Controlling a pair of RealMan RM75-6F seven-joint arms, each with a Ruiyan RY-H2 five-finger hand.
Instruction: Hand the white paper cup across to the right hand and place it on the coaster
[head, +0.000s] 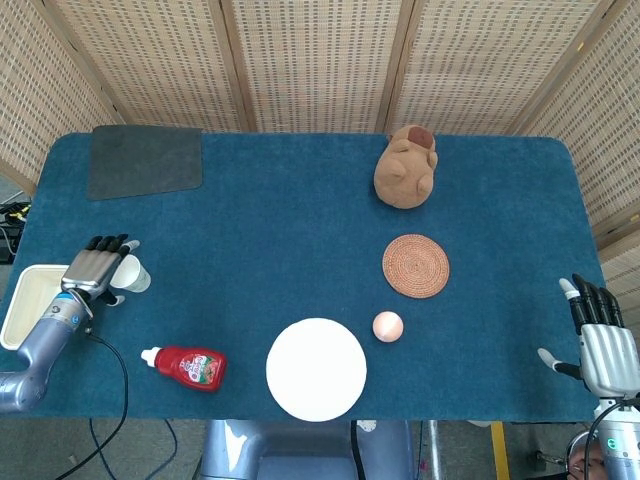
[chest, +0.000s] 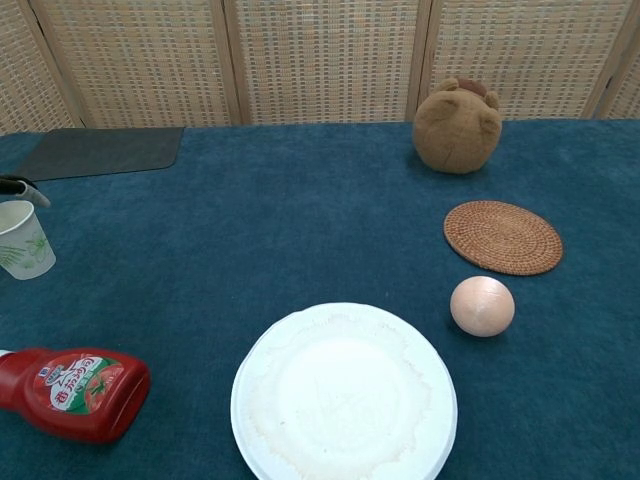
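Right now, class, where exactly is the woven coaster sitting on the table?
In the head view the coaster lies on the table's right half, between the brown plush toy behind it and the small pink ball in front.

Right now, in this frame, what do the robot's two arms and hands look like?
Both match: the left hand and right hand have silver-grey metallic backs and black fingers with pale tips. The left forearm is a smooth grey-blue cylinder with a black cable trailing from it off the table's front edge. Only a grey wrist segment with a small green light shows below the right hand.
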